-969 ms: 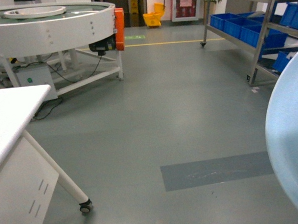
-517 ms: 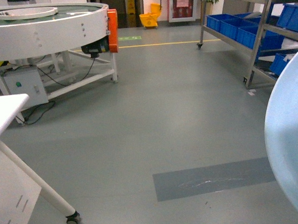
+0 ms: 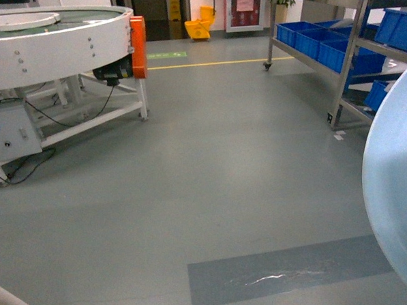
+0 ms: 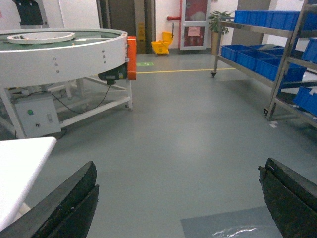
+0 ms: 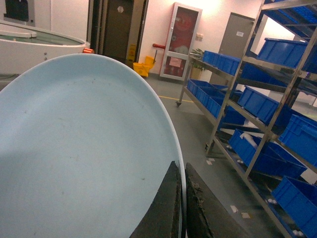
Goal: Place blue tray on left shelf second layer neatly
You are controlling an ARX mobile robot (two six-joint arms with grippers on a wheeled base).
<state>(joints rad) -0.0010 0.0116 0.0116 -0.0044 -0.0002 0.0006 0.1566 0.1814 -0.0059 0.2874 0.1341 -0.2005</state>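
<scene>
I carry the blue tray (image 5: 84,148) rim-pinched in the right gripper (image 5: 181,208) jaws for shelving on the steel rack (image 5: 257,109) beside it, left gripper (image 4: 178,198) jaws spread idle.

My left claw (image 4: 178,208) is wide apart and holds nothing — grey floor (image 4: 188,144) below, round conveyor (image 4: 64,49) at left, steel rack (image 4: 277,59) with blue crates (image 4: 252,52) at right.

The head camera looks forward and down across the grey floor (image 3: 211,172), with the round conveyor table (image 3: 54,41) upper left and the steel rack (image 3: 341,43) upper right. The left wrist camera sits lower and faces the same way, sharing the conveyor table (image 4: 64,49), yellow mop bucket (image 4: 161,46) and rack (image 4: 277,54). The right wrist camera sits close behind the blue tray (image 5: 84,153), angled up along the rack (image 5: 247,114).
</scene>
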